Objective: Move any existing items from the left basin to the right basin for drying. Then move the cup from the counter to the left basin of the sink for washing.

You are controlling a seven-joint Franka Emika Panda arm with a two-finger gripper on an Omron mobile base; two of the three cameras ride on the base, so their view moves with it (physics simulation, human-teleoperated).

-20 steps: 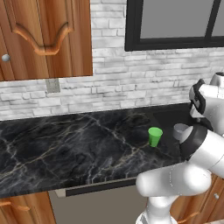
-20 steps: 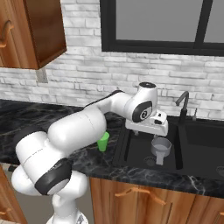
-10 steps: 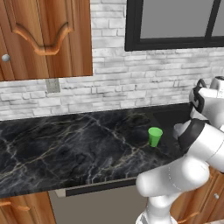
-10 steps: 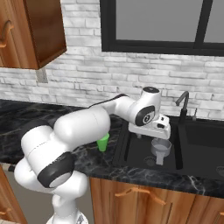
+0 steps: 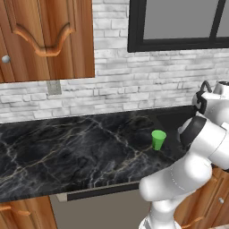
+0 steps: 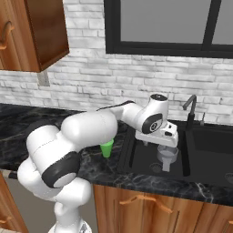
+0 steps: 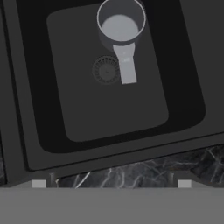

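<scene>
claw (image 6: 166, 150) over the left basin of the sink (image 6: 136, 157), jaws spread full wide, nothing between them, not touching anything. grey handled pot (image 6: 167, 157) stands upright on the basin floor further back than the claw, near the divider to the right basin. in hand view the pot (image 7: 120, 27) sits at the top, handle pointing down-frame past the drain (image 7: 106, 70), which is just beside it; rest of the basin floor bare, open room on all sides but the pot's. basin rim runs along the bottom of hand view, veined bench (image 7: 144, 175) strip below it. faucet (image 6: 190, 111) at the back behind the divider, apart from the claw. green cup (image 6: 107, 148) upright on the bench just left of the sink edge, partly behind the arm in right base view. left base view: cup (image 5: 158, 139) stands free, bench (image 5: 67, 152) to its left bare up to the front edge.
</scene>
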